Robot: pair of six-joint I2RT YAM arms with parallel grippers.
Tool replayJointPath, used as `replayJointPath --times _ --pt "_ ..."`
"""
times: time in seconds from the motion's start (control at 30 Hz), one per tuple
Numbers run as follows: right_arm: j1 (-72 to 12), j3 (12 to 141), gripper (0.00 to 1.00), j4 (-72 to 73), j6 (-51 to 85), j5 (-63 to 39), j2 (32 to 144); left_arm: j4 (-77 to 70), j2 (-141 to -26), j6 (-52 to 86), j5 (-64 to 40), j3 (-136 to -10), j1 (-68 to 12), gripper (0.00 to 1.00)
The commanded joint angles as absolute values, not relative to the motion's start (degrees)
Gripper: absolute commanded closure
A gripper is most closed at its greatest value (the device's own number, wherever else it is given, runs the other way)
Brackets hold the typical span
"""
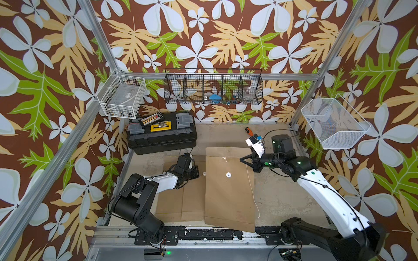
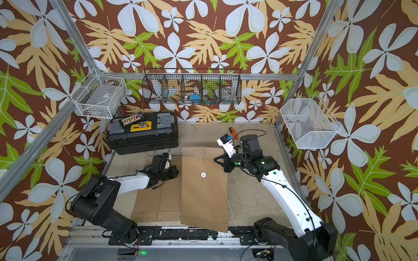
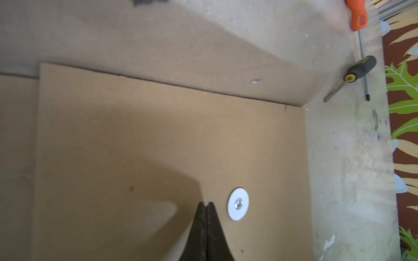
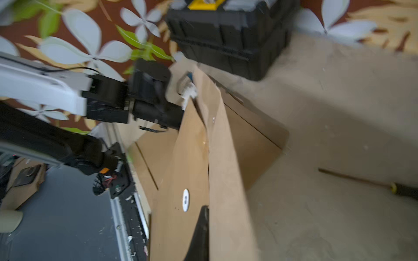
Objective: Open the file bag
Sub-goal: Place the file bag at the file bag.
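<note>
Left wrist view looks along the left hand (image 3: 205, 204). Its two black fingers are pressed together with nothing visible between them, over the brown file bag (image 3: 158, 146). The bag's white disc fastener (image 3: 238, 204) lies just beside the fingertips; whether the tips touch the paper cannot be told. Ahead of this hand the bag's flap (image 3: 181, 56) lies folded back flat on the desk (image 3: 339, 146). Past the flap's corner lie an orange-handled screwdriver (image 3: 358, 18) and a black-handled screwdriver (image 3: 362, 65). In both top views the right hand (image 1: 242, 160) meets the opposite long edge of the file bag (image 1: 228, 192), near the flap's fold, facing the left hand across the bag. The right wrist view shows one black finger (image 4: 202, 223) against a raised fold of the brown paper that hides the other, so this hand is closed, pinching the bag's edge. A white string (image 1: 252, 192) trails on the desk along that edge, from beside the right hand back toward its arm's base. Two more brown envelopes (image 1: 172, 203) lie under the left arm, partly tucked beneath the bag. A black toolbox (image 1: 161, 133) stands beyond the left hand.
</note>
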State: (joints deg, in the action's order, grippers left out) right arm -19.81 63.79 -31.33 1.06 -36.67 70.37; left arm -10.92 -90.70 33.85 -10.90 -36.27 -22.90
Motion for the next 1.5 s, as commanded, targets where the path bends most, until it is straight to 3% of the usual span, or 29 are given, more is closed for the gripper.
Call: replayJointPath --times 0.0,0.33,0.73,0.83,1.0,1.23,1.37,1.4,1.47 --pt "-18.67 66.5 1.0 -33.07 1.38 -27.29 77.04 -11.79 -91.36 33.86 -9.7 -36.69 -22.76 1.0" --pt "-16.95 78.84 1.0 -39.73 -2.54 -28.37 100.02 -10.99 -94.16 32.79 -9.34 -38.05 -22.76 1.0" --pt "-15.8 82.2 1.0 -34.93 -1.49 -28.67 110.6 -10.03 -96.21 32.35 -8.79 -40.37 -22.76 1.0" --pt "-15.82 81.86 0.9 -34.02 -0.9 -27.38 111.94 -9.75 -96.81 32.0 -9.52 -41.35 -22.76 1.0" --pt "-15.76 81.11 0.61 -32.52 -0.33 -24.59 112.5 -9.36 -95.65 31.93 -9.5 -42.39 -22.76 1.0" --pt "-15.64 80.37 0.35 -31.77 0.26 -20.18 110.93 -7.52 -94.09 31.21 -10.09 -44.36 -22.76 0.98" --pt "-15.42 78.84 0.11 -30.62 1.13 -19.22 108.38 -7.43 -91.86 30.99 -10.9 -44.65 -22.76 0.86" --pt "-15.47 78.44 0.03 -30.35 1.52 -18.57 107.59 -7.13 -91.18 30.78 -10.96 -44.82 -22.76 0.79" --pt "-15.29 77.67 0.0 -29.69 2.63 -16.42 105.77 -6.51 -89.66 30.37 -10.63 -45.26 -22.76 0.63"
